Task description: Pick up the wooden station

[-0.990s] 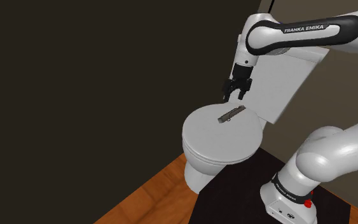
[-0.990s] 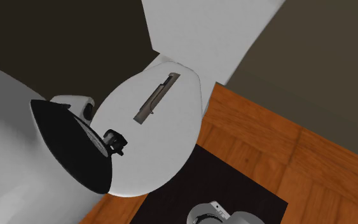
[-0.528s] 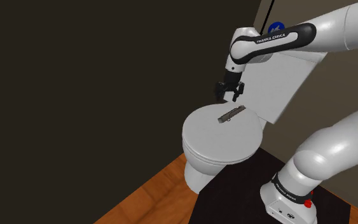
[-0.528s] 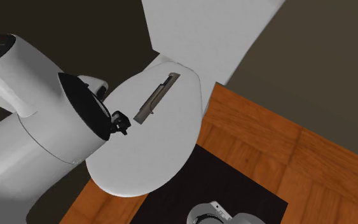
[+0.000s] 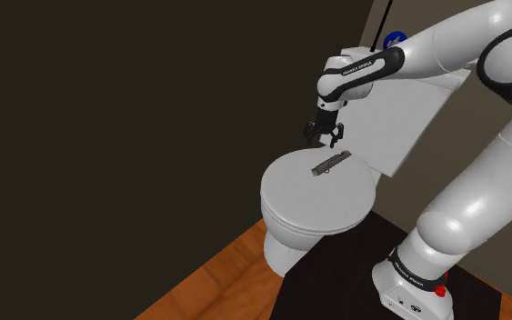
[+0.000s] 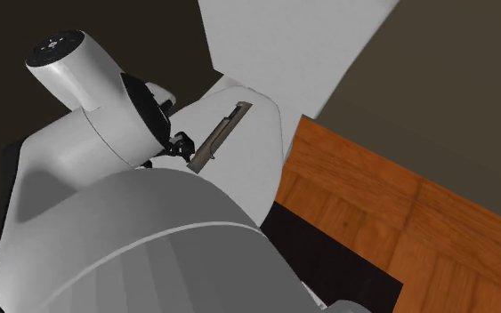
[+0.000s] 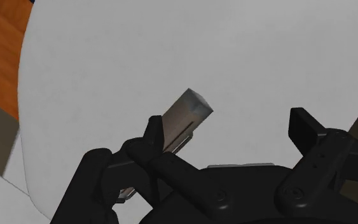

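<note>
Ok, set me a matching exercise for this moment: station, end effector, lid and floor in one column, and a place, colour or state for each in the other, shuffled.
1. station
2. end effector
3. lid
4. floor

A. open, hovering above the lid
B. orange-brown wood
C. white, closed down
D. lying flat on the lid

Pairs: 1-D, 2-A, 3-C, 4-B
</note>
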`<act>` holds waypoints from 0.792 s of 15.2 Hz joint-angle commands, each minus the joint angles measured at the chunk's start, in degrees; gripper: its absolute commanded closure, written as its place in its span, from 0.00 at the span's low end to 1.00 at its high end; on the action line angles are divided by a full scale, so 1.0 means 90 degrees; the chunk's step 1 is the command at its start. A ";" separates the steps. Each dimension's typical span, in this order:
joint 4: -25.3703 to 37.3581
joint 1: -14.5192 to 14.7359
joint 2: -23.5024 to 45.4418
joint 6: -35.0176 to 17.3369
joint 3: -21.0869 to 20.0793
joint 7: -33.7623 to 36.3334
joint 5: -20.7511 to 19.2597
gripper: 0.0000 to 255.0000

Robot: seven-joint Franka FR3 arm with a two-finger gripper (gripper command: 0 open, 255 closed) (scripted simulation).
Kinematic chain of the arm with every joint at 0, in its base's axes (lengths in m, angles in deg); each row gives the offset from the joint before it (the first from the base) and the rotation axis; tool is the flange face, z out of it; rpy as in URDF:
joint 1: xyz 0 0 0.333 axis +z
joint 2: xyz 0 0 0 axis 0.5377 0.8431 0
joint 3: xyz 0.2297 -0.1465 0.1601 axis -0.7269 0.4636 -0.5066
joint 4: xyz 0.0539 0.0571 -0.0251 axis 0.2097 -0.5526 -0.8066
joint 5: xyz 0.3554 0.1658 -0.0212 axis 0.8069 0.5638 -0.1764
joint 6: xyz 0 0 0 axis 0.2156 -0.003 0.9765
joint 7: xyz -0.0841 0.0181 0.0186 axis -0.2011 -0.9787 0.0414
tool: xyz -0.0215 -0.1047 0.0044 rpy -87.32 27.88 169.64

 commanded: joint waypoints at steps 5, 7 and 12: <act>0.0600 -0.0314 0.1057 -0.0378 0.0330 0.0804 -0.0118 0.00; 0.0819 -0.0414 0.1404 -0.0475 0.0449 0.1053 -0.0128 0.00; 0.1360 -0.0669 0.2218 -0.0664 0.0765 0.1635 -0.0096 0.00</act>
